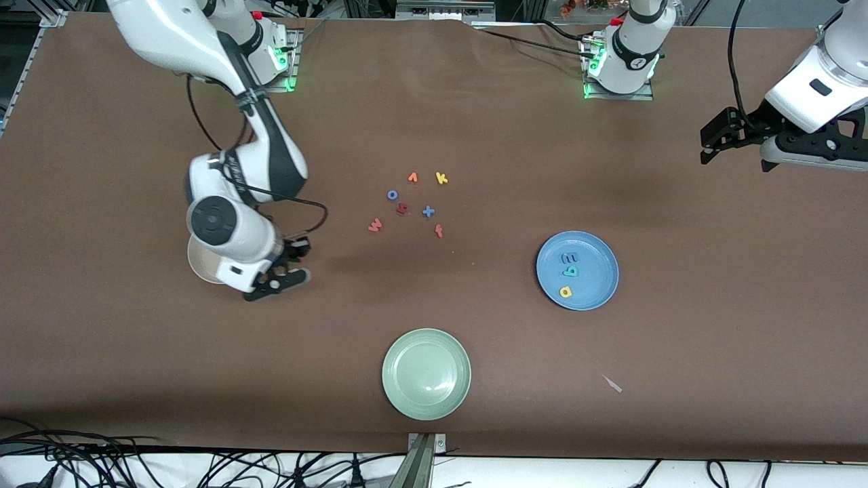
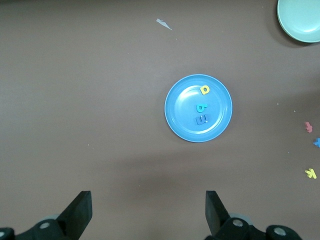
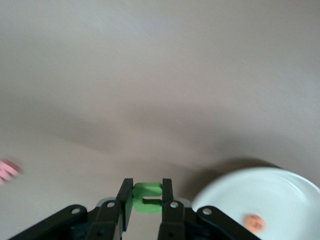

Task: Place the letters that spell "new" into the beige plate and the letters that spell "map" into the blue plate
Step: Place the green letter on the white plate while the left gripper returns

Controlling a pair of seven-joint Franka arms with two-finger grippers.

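Right gripper (image 3: 146, 199) is clamped on the green n (image 3: 148, 198), just beside the beige plate (image 3: 280, 192); orange e (image 3: 253, 221) is in it. Next: carry over the rim, release. The w (image 1: 375, 224) lies at the letter cluster's 8 o'clock. Left gripper (image 2: 148, 212) waits, fully open, empty.

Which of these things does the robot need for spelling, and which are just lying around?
Needed:
- green n, in the right gripper
- orange e, on the beige plate
- pinkish w
- m, p, a on the blue plate

Lying around:
- pale green plate
- yellow k
- blue o
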